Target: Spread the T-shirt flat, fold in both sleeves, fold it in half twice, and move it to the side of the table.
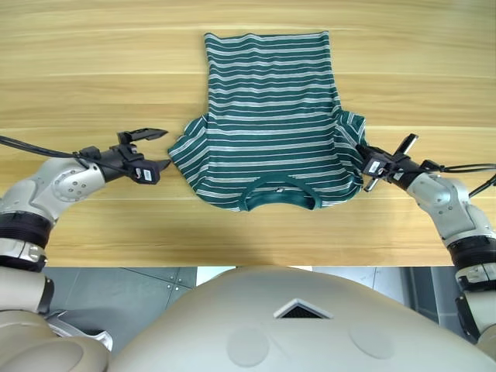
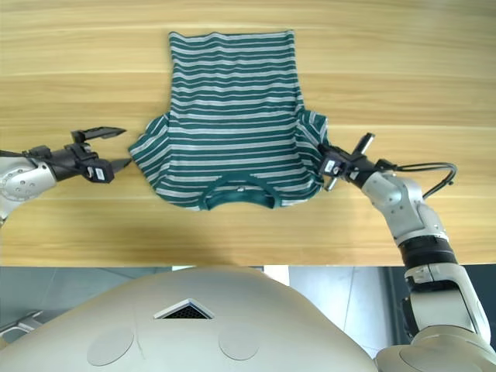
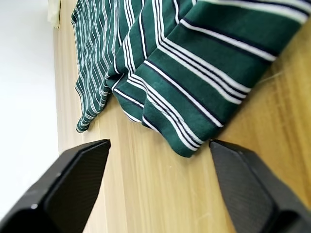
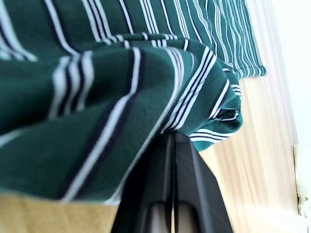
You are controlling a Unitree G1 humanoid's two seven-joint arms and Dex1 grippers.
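Note:
A green T-shirt with white stripes lies on the wooden table, collar nearest me and hem at the far side. The right sleeve is bunched against the body; the left sticks out to the side. My left gripper stands open just beside the left sleeve, a small gap of bare wood between them. In the left wrist view its two fingertips flank the sleeve's edge without touching it. My right gripper is at the right sleeve, shut, with the sleeve's cloth gathered over its pressed-together fingers.
Bare wood stretches wide to the left and right of the shirt and beyond its hem. The table's front edge runs just below both arms. Black cables trail from each wrist over the wood.

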